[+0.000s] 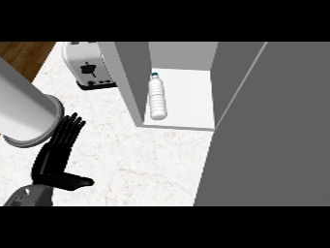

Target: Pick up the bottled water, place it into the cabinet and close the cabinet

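Our left hand (55,157), matte black, is spread open with straight fingers above the veined marble counter (146,164). Up and to its right, the ribbed, blue-capped bottled water (157,99) sits inside the white-floored grey cabinet (131,77), with the flat grey cabinet door (281,135) open farther right.

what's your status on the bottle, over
Left hand open, empty; right hand not seen. Bottled water inside cabinet. Cabinet door not yet closed.
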